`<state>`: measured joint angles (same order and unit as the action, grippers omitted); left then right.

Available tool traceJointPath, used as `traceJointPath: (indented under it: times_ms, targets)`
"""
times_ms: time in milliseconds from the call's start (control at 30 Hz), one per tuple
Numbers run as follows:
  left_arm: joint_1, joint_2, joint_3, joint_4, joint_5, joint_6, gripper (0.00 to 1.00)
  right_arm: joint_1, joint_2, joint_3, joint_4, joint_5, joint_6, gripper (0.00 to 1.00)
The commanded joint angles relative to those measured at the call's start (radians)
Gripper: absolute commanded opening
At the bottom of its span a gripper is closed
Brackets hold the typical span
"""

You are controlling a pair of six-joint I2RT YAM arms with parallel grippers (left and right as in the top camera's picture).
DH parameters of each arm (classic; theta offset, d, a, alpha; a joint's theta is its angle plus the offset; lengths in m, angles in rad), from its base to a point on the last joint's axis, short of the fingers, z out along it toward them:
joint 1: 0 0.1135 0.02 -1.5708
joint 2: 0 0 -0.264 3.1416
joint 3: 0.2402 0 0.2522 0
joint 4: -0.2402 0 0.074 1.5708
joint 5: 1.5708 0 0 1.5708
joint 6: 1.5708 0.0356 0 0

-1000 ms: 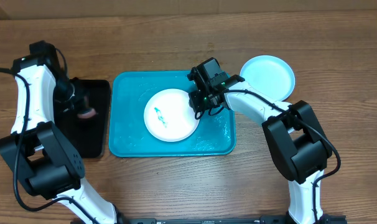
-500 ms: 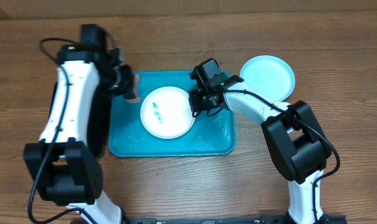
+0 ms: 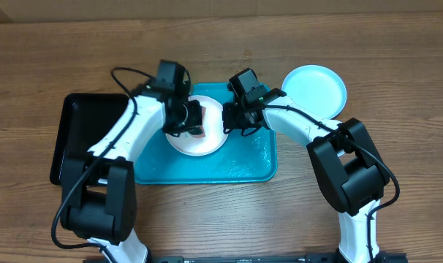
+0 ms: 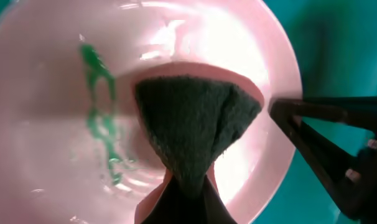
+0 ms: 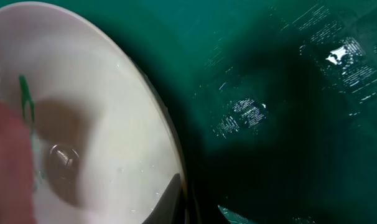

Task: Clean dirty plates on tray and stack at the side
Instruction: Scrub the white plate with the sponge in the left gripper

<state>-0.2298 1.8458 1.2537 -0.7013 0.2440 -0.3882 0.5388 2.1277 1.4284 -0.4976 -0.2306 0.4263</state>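
The turquoise tray (image 3: 243, 164) lies flat, its floor wet. A white plate (image 3: 207, 146) with a green smear (image 4: 98, 118) sits in the tray's middle. A pale cyan plate (image 3: 314, 89) rests on the table (image 3: 353, 44) just off the tray's 2 o'clock corner.

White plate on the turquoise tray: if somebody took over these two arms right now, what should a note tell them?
Left gripper: shut on a dark scrubbing pad, held just above the round white plastic plate.
Right gripper: shut on that plate's rim, steadying it.
The plate sits in the large turquoise plastic tray; its green smear is not wiped off yet.
Done: one round pale cyan plate lies on the wooden table, right of the tray.
Left: scrub off the smear, then stack the white plate on the cyan one.
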Motion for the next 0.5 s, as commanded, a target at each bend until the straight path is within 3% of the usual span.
traceJointPath:
  times_ms: [0,267,467]
  targets:
    - [-0.020,-0.013,-0.063,0.074,0.006,-0.047,0.04,-0.002,0.033,-0.009,-0.008,0.059,0.016,0.04]
    - [-0.027,0.039,-0.120,0.175,-0.109,-0.108,0.04,-0.002,0.033,-0.009,-0.020,0.100,0.016,0.04]
    - [-0.024,0.056,-0.118,0.120,-0.361,-0.057,0.09,-0.002,0.033,-0.009,-0.043,0.126,0.015,0.04]
